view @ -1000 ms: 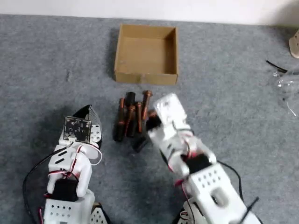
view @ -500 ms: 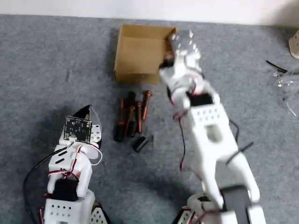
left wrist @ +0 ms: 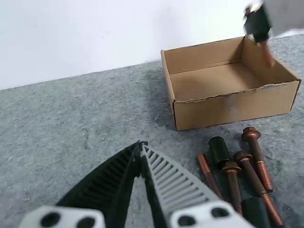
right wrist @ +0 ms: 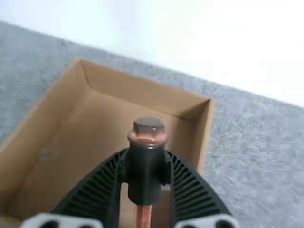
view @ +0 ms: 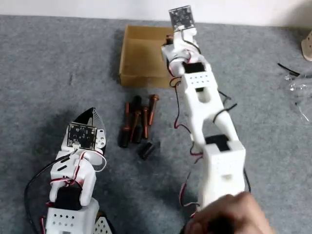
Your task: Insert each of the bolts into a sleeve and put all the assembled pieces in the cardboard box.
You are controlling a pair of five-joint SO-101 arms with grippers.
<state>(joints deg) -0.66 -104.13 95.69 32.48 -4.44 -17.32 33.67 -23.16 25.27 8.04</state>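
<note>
Firstly, right wrist view: the right gripper [right wrist: 147,157] is closed on a black sleeve [right wrist: 145,173], which stands upright between the two ribbed fingers [right wrist: 95,190], one finger pressing on each side. A copper bolt [right wrist: 148,132] passes through the sleeve. Its hexagonal head sits on the sleeve's upper end, above the fingertips, and its threaded shank emerges below, between the fingers. Behind this assembled piece lies the cardboard box [right wrist: 57,111], open side up, so the piece is held over the box's interior. Next, left wrist view: the left gripper [left wrist: 141,146] has its fingers drawn together tip to tip with nothing between them, and it hangs above the grey table [left wrist: 71,123], well short of the box. Loose bolts [left wrist: 256,159] and loose sleeves [left wrist: 218,149] lie side by side on the table just in front of the box's near wall. Farther off, the right gripper holds the piece over a far corner of the box, shank pointing down. Lastly, high view: the box stands at the table's far edge, near its middle. The right arm [view: 200,95] stretches from the near edge to the box's right wall. The left arm [view: 78,165] sits at the near edge toward the left corner, its gripper beside the loose pieces but apart from them. A single sleeve [view: 147,149] lies apart on the cluster's near side.
</note>
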